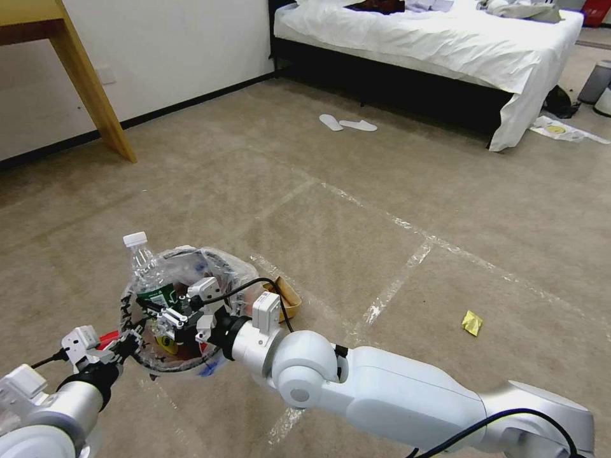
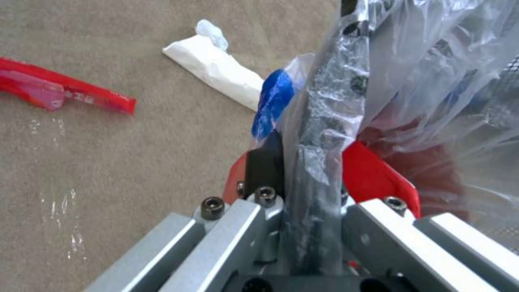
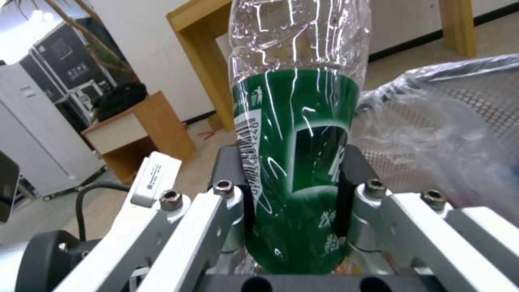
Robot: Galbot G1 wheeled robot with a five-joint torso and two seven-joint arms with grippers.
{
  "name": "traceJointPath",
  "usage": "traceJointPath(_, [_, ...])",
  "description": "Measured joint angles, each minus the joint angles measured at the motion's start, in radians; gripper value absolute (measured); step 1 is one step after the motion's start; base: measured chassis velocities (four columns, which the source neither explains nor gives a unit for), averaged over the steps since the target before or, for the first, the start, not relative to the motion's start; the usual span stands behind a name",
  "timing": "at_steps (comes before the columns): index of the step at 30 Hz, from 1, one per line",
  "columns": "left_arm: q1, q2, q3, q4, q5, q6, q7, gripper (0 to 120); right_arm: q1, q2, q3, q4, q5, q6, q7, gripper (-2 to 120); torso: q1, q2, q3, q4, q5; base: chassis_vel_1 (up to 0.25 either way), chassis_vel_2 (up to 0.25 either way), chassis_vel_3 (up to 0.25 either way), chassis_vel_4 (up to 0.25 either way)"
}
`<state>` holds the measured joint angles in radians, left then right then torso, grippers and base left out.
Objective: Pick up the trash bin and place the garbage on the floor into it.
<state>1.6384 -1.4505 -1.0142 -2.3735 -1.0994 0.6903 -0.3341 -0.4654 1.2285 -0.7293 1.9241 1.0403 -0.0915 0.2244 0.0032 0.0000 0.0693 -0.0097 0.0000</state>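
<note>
low left in the head view, the left claw (image 2: 311, 190) pinches the trash bin (image 1: 167, 362) rim while the right claw (image 3: 292, 182) squeezes the bottle (image 3: 296, 154) over it, so letting go looks next.

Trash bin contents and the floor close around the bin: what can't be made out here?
- Head view: the trash bin's inside is largely covered by the right end effector and the bottle it grips.
- Head view: the brown box is partly hidden by the bin and arm.
- Left wrist view: the red wrapper is cut off by the picture's edge.
- Left wrist view: crumpled liner hides the bin rim in the left end effector.
</note>
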Motion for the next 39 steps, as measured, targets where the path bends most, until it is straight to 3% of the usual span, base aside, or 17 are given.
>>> traceJointPath(39, [0.015, -0.012, -0.016, -0.024, -0.017, 0.002, -0.006, 0, -0.017, 0.044, -0.029, -0.131, -0.083, 0.041, -0.019, 26, 0.000, 0.000, 0.000, 0.0001, 0.0000, 0.000, 0.000, 0.000, 0.000])
